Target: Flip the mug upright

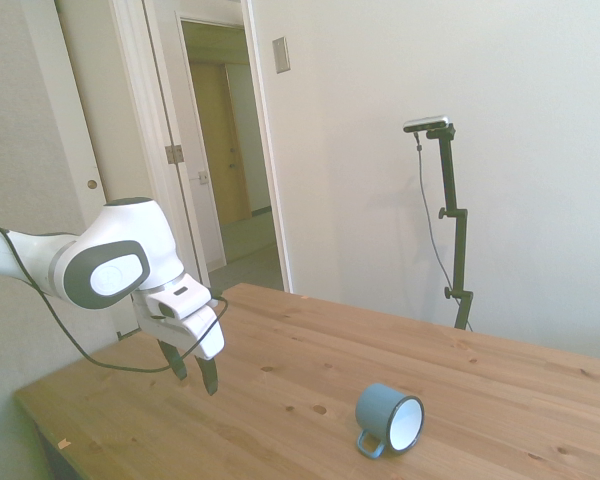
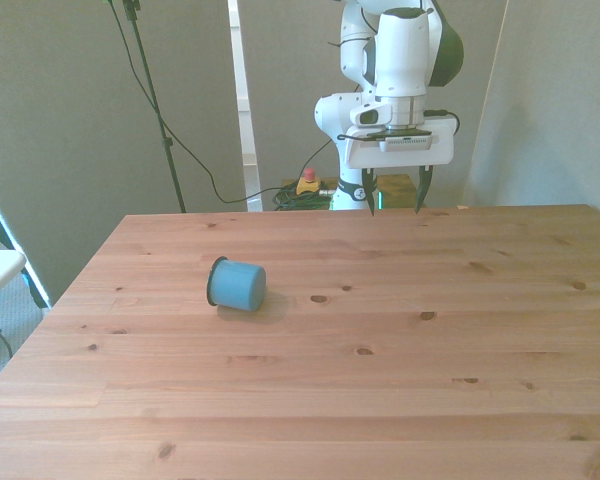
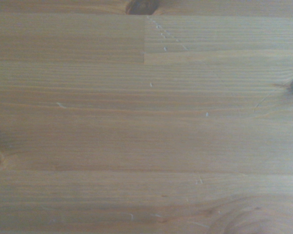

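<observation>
Released and holding nothing, the claw [image 2: 393,191] hung with its two fingers spread apart and pointing down, above the desk [image 2: 400,400] near its far edge. Well apart from it, the mug [image 2: 237,284] lay tipped on its side on the bare wood, toward the front view's left and nearer that camera. Its long axis ran roughly level with the desk; in the side view the mug [image 1: 391,419] showed its white inside and dark rim, with the loop handle low against the wood. The wrist view showed only wood grain and knots, so the mug was not under the claw. Judging from this, the coming move called for travelling across to the mug before any grip.
</observation>
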{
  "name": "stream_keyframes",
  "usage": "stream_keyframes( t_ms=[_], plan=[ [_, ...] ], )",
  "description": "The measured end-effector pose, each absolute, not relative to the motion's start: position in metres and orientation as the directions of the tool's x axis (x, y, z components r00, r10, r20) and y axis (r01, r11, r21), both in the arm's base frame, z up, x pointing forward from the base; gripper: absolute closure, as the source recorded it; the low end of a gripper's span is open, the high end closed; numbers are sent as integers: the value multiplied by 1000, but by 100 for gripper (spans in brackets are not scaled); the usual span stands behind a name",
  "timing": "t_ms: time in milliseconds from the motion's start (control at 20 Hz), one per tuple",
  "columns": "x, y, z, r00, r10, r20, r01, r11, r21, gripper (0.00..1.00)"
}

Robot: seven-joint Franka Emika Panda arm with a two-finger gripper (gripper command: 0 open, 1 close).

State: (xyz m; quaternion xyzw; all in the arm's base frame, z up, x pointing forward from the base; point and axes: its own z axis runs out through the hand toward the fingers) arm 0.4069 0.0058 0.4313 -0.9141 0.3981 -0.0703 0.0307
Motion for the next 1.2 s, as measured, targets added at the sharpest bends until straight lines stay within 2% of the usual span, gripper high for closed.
stream_keyframes(
  t_ms=[200,400,650,950,1150,1200],
  plan=[
    [406,1,431,669,-740,76,-731,-673,-113,0],
    [413,-35,452,662,-747,55,-733,-661,-160,0],
    [420,-139,470,621,-782,55,-755,-615,-227,0],
    [428,-269,491,582,-813,-2,-763,-545,-349,0],
    [432,-328,488,598,-800,-44,-744,-535,-400,0],
    [448,-343,482,624,-779,-60,-729,-553,-403,0]
  ],
)
